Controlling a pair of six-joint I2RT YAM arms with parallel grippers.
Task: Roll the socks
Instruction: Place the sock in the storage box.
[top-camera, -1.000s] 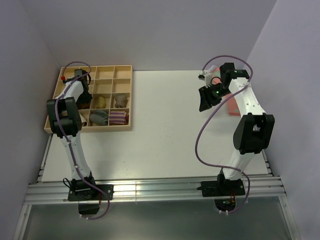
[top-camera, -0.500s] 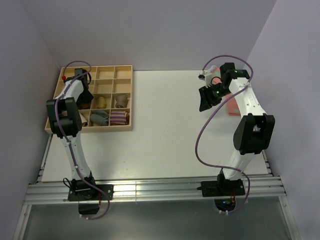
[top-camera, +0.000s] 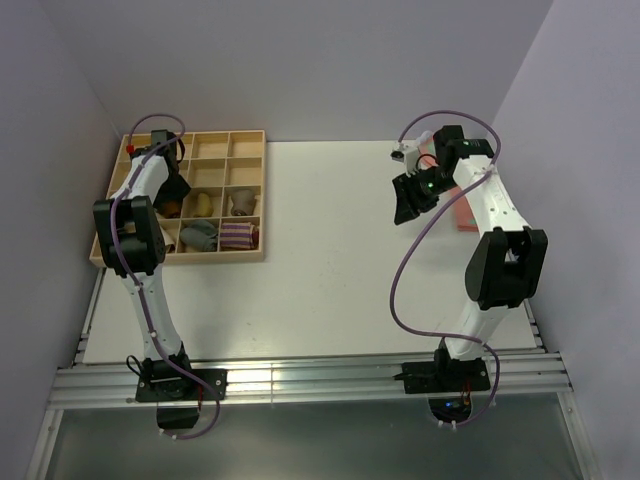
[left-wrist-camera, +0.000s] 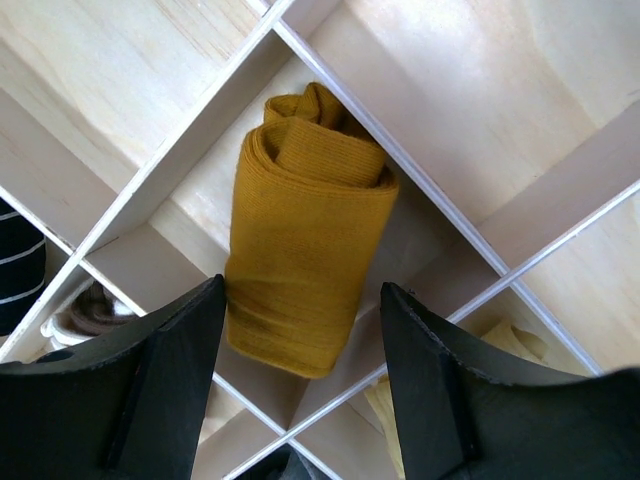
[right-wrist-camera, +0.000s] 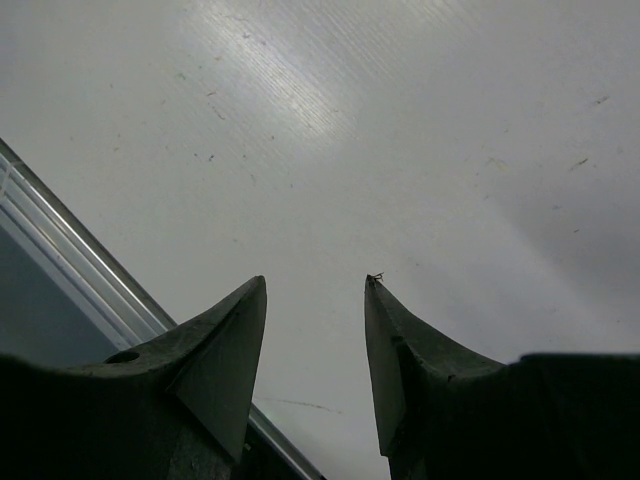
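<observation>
The mustard-orange sock (left-wrist-camera: 305, 230) lies rolled up in one compartment of the wooden tray (left-wrist-camera: 150, 80), resting against a divider. My left gripper (left-wrist-camera: 300, 290) hovers over its near end, open. The left finger is at the roll's edge and the right finger stands apart from it. From above, the left gripper (top-camera: 170, 188) is over the tray's second column from the left, and only a brown-orange bit of the sock (top-camera: 172, 208) shows beneath it. My right gripper (right-wrist-camera: 315, 282) is open and empty above the bare white table; in the top view the right gripper (top-camera: 408, 200) hangs at the table's far right.
The tray (top-camera: 250, 256) sits at the table's far left. It holds a pale yellow bundle (top-camera: 203, 203), a grey bundle (top-camera: 198, 235), a striped bundle (top-camera: 238, 236) and a brownish one (top-camera: 240, 203). A flat pink slab (top-camera: 465, 216) lies under the right arm by the right wall.
The left gripper's jaws have widened a little around the rolled sock, and the wrist has shifted slightly toward the tray's back. The right gripper has drifted a little left.
</observation>
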